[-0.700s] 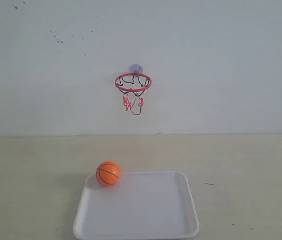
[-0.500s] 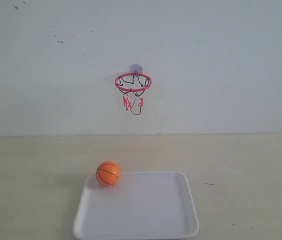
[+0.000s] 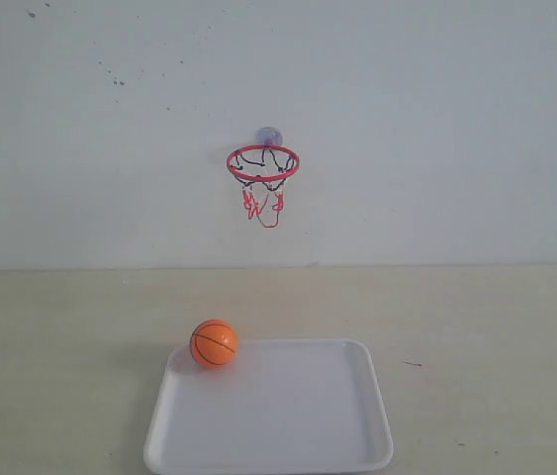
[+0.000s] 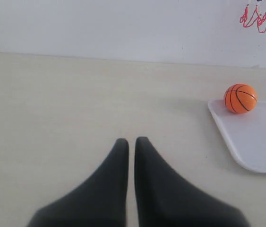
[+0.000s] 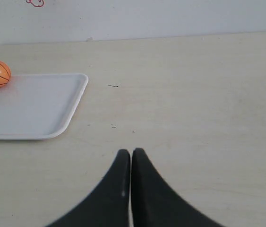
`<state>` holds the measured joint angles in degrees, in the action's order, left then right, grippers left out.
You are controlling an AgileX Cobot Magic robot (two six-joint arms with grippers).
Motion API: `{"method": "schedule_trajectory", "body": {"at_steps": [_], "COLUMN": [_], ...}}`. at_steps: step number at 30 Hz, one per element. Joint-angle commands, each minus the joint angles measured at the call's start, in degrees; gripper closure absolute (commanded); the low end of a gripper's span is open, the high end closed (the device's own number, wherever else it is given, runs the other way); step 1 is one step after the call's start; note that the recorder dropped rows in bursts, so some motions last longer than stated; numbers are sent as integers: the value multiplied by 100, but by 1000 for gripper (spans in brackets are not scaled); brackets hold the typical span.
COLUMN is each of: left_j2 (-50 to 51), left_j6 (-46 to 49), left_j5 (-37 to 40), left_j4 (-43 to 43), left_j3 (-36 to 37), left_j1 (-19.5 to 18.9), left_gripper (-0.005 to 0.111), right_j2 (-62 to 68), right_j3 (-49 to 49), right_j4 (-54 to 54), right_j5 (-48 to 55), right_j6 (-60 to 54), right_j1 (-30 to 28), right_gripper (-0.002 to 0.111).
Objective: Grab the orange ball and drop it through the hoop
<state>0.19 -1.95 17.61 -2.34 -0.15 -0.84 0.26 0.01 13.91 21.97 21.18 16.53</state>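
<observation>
Left pincer [image 4: 131,142]: tips together, nothing between them, over bare desk [image 3: 50,336]. Right pincer [image 5: 131,152]: same, tips pressed together, holding nothing. Both are well apart from the white tray [image 3: 288,426], which lies at the near edge of the desk. Orange ball [image 3: 214,343] rests at the tray's 11 o'clock corner, on the rim, untouched. Hoop [image 3: 263,163] is stuck on the wall [image 3: 436,119] behind, at 12 o'clock from the tray, well above the desk, net hanging loose.
</observation>
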Motion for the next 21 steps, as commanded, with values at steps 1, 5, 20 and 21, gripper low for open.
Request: {"method": "schedule_trajectory", "body": {"at_steps": [1, 5, 20, 21], "left_j2": [-19, -19, -19, -19], "left_j6": [5, 5, -22, -22], "left_j5": [-11, -11, -438, -427], "left_j4": [7, 7, -279, -449], "left_j3": [15, 15, -894, -1307], "left_j1": [-18, -18, -18, -18], "left_gripper": [103, 103, 103, 103], "right_j2": [-26, -26, -26, -26], "right_j3": [-1, -1, -1, -1], "right_j4": [32, 32, 32, 32], "right_j5": [-23, -23, -23, -23], "right_j6": [-9, -9, -9, -9], "right_j1": [-2, -2, -2, -2], "right_gripper": [108, 108, 108, 108]}}
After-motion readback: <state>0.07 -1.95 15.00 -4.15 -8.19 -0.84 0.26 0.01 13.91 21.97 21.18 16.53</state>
